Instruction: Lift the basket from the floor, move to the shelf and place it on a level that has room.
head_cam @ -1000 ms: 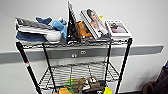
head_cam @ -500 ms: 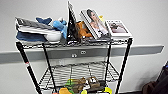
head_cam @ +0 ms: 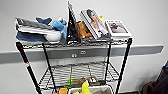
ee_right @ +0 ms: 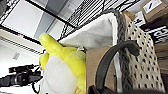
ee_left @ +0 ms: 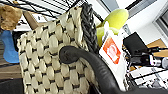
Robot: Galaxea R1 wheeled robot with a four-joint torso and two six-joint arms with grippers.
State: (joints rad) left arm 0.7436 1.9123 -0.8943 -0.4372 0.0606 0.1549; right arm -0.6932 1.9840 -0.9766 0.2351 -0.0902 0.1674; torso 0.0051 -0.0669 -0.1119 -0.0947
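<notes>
The shelf (head_cam: 27,67), a black-pole rack, stands right in front of me. Its top tier is crowded with books (head_cam: 95,23), a bowl and soft toys. The middle level (head_cam: 77,71) is a bare wire grid. The basket (head_cam: 100,89) is at the bottom edge of the head view, in front of the rack, with a yellow soft item (head_cam: 85,88) sticking out. My left gripper (ee_left: 75,53) presses a dark curved finger (ee_left: 87,61) against the basket's woven side (ee_left: 45,62). My right gripper (ee_right: 125,47) hooks a finger (ee_right: 107,62) over the dark rim (ee_right: 121,27), beside the yellow toy (ee_right: 65,60).
A grey rail (head_cam: 145,50) runs along the white wall behind the rack. Small items (head_cam: 80,81) lie on the lower tier. A dark bag-like shape (head_cam: 160,82) sits at the right edge. A cardboard box (ee_right: 155,8) is close to the basket.
</notes>
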